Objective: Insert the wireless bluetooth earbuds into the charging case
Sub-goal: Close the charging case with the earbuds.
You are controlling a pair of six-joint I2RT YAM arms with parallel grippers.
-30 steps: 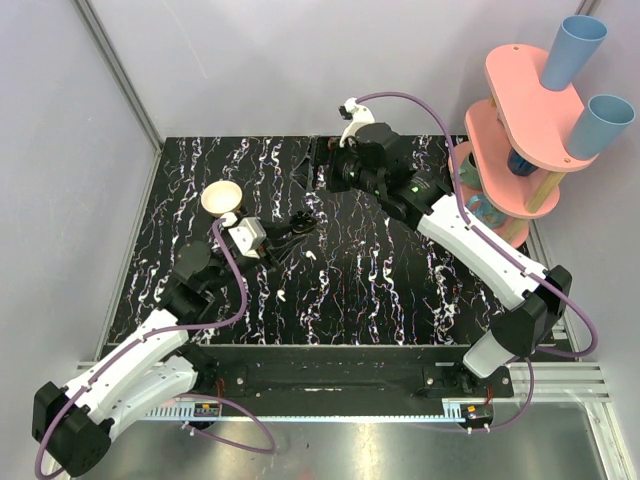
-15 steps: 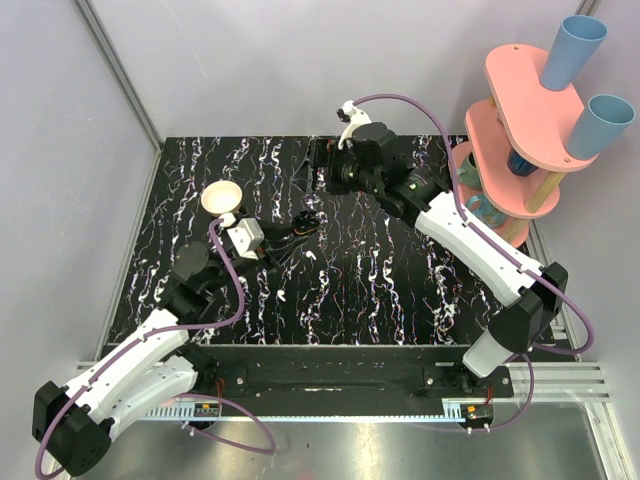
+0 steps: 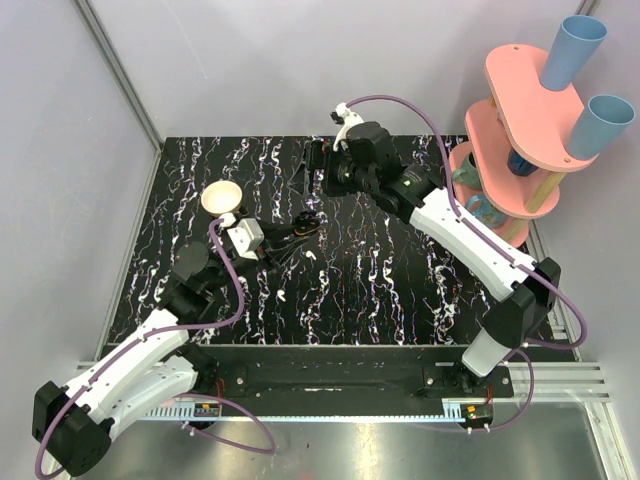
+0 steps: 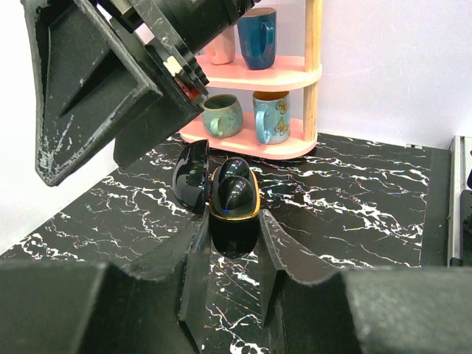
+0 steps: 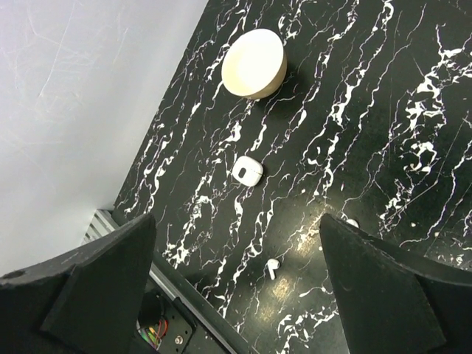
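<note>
Looking at this one, the right fingers (image 5: 391, 287) are spread wide with nothing in them, hanging over the far part of the surface (image 3: 400, 290). The earbuds (image 5: 271, 268) are both loose on the black marble, toward the near edge from those fingers and a bit to the left. The second earbud (image 5: 352, 222) just peeks out beside a fingertip. The first one's stem seems to run roughly toward the near edge, but it's so tiny I wouldn't swear to it.

The cream bowl (image 3: 221, 197) sits at the far left of the surface, well apart from the earbuds, with nothing touching it. In the right wrist view a small white box (image 5: 247, 170) lies between the two.

The left fingers (image 4: 193, 280) are closer to the earbuds, but they're busy, pinched narrow on a hinged black shell (image 4: 233, 210) with its lid open. So I'd say the pickup falls to the right arm.

Compared with a second back, the right wrist has swung a little left. The left arm, shell, bowl and earbuds look unmoved.
</note>
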